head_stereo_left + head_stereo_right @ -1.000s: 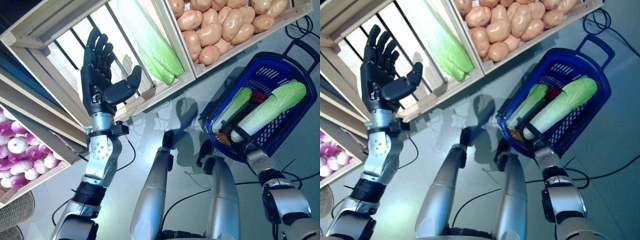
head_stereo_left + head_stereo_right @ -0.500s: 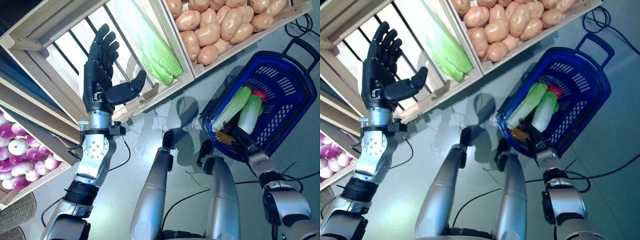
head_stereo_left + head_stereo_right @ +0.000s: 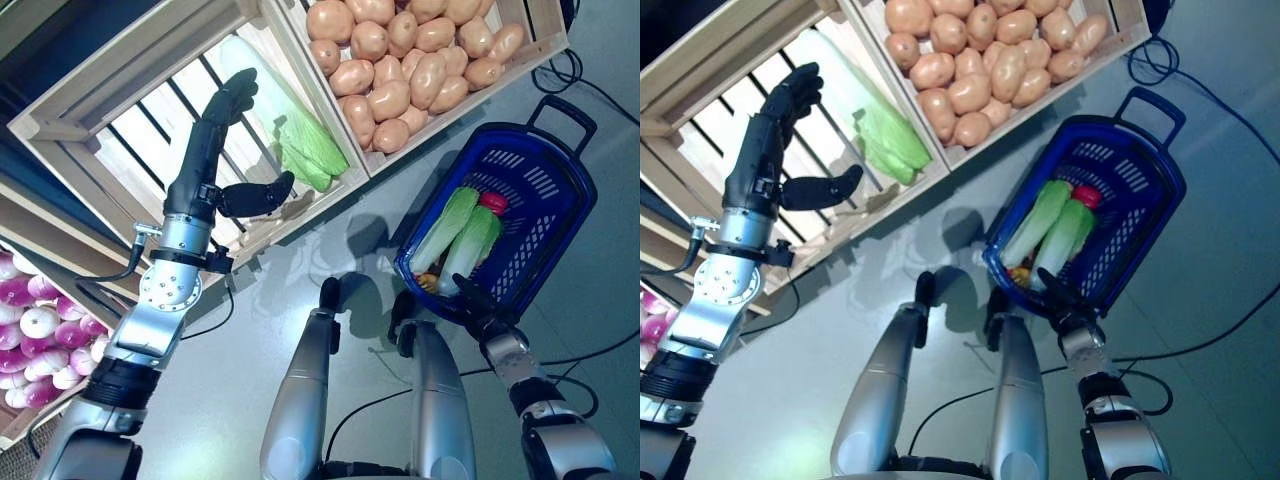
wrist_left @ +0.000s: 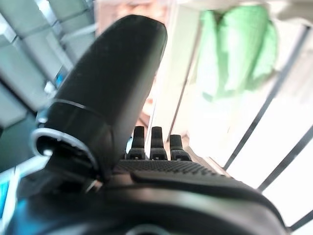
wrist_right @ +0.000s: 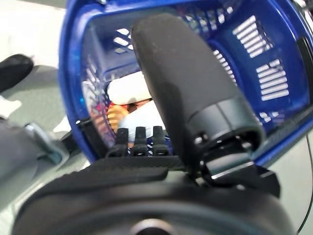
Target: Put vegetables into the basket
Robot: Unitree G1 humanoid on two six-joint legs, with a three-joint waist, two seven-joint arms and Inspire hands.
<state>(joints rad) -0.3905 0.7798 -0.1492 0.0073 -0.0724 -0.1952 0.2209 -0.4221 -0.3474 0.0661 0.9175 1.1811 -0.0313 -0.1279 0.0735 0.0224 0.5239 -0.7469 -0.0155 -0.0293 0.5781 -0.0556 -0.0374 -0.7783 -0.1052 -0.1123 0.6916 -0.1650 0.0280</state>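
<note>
My left hand [image 3: 200,168] reaches into a slatted wooden crate [image 3: 110,82] on the stand, fingers straight and thumb spread. It is open and empty. Its fingertips are just left of a long pale-green cabbage [image 3: 295,135] lying in the crate, which also shows in the left wrist view [image 4: 239,49]. The blue plastic basket [image 3: 565,205] stands on the floor at the right. Two long green cabbages [image 3: 455,235] lie side by side in it, with a small red vegetable [image 3: 492,202] at their far end. My right hand [image 3: 470,302] is at the basket's near rim, open and empty [image 5: 195,107].
The wooden stand [image 3: 50,240] takes up the left and top, with more crates beside and below the one I reach into. Grey floor [image 3: 350,235] lies between the stand and the basket. The basket's handle [image 3: 565,110] points away from me.
The whole picture has shifted. The long cabbage held over the basket has dropped in beside the first one. My left hand has tipped forward, deeper into the crate towards the cabbage.
</note>
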